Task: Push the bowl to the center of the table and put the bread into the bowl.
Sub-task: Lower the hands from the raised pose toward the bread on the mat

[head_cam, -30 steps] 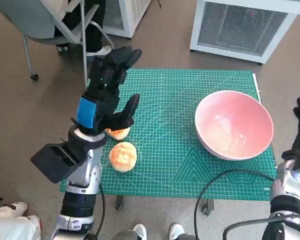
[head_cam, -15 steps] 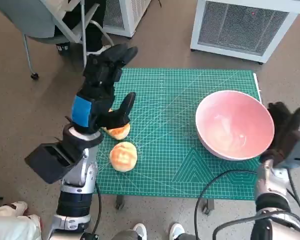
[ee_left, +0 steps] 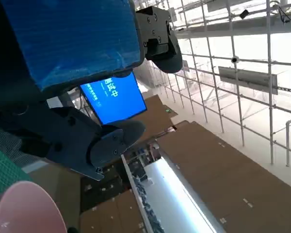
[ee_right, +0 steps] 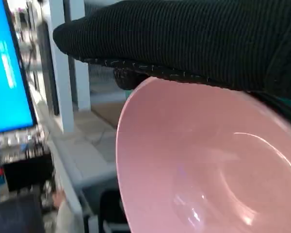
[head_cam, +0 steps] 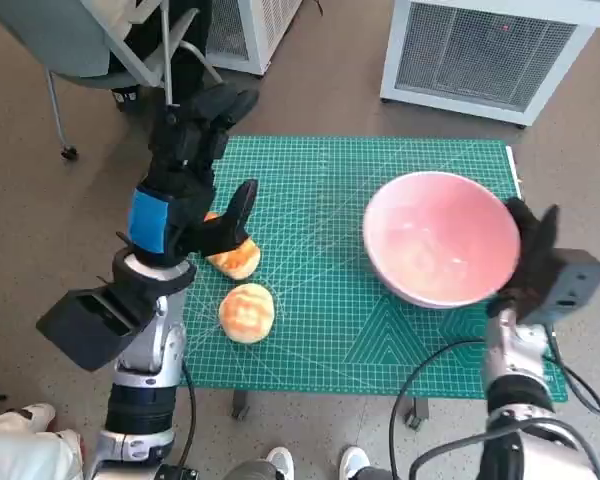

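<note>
The pink bowl (head_cam: 440, 238) stands on the green cutting mat (head_cam: 330, 200), on its right half, at about 3 o'clock from the mat's middle. The right hand (head_cam: 528, 255), in the black knitted glove, lies flat against the bowl's outer wall on the side far from the middle, touching the rim. It presses on the bowl and holds nothing; how its fingers are spread I cannot tell clearly. In the right wrist view the glove (ee_right: 194, 43) runs as a dark band just over the bowl's rim (ee_right: 136, 111), and the inside of the bowl has nothing in it.

Two pieces of bread lie on the left part of the mat. One bread roll (head_cam: 246, 312) is at about 8 o'clock from the mat's middle, near the front edge. The second bread piece (head_cam: 234, 260) lies just beyond it, at about 9 o'clock, partly hidden under the left hand.

The left hand (head_cam: 185, 190), black with blue tape on its back, hangs above this second piece with its fingers apart and reaching toward 12 o'clock, the thumb out to the side. It holds nothing. In the left wrist view a part of the bowl shows at one corner (ee_left: 24, 208).

A chair (head_cam: 100, 50) and a white grilled unit (head_cam: 480, 55) stand on the floor beyond the table.
</note>
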Available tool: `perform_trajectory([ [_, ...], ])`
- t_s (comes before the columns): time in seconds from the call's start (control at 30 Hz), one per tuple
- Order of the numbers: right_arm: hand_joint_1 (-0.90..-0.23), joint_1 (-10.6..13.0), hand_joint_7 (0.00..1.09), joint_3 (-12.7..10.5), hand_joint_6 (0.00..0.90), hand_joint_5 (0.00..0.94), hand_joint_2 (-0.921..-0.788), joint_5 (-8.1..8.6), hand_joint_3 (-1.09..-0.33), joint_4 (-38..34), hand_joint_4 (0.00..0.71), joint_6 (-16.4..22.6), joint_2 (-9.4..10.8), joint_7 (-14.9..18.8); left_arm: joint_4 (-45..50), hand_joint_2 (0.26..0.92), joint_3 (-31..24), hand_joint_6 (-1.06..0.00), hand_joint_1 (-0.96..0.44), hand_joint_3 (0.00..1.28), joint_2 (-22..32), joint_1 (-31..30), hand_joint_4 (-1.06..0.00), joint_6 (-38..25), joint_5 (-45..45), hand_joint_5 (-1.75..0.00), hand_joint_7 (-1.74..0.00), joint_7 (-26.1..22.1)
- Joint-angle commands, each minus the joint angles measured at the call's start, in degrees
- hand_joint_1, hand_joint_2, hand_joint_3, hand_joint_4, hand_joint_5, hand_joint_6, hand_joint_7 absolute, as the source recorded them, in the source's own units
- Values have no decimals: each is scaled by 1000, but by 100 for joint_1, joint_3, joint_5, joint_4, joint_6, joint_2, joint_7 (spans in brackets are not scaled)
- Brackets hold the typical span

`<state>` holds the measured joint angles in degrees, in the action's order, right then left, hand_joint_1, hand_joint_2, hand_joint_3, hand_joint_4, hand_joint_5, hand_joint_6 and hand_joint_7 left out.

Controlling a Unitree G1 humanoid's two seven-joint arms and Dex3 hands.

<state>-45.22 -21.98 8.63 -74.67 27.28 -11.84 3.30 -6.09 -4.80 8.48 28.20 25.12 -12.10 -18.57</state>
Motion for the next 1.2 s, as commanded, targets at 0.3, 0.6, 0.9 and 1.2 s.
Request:
perform_trajectory([
  [0.3,-442,-342,507,171,93,2,-921,-73,-764,-113,336,-215,328,104,346,713,-103,1,-305,735,110,-254,1,-86,149,-716,-873,209],
  [0.6,-447,-554,524,222,84,4,-921,-62,-761,-128,341,-327,512,152,488,723,-169,1,-303,715,157,-390,1,-167,129,-724,-883,291],
  [0.9,-429,-717,536,286,89,6,-921,-112,-754,-136,345,-401,565,81,483,730,-257,1,-292,702,315,-501,1,-134,291,-723,-879,361],
  [1.2,-420,-884,541,309,86,4,-921,-177,-756,4,342,-177,344,37,-122,763,-383,-13,-289,578,1369,-387,-69,366,1260,-666,-900,174],
])
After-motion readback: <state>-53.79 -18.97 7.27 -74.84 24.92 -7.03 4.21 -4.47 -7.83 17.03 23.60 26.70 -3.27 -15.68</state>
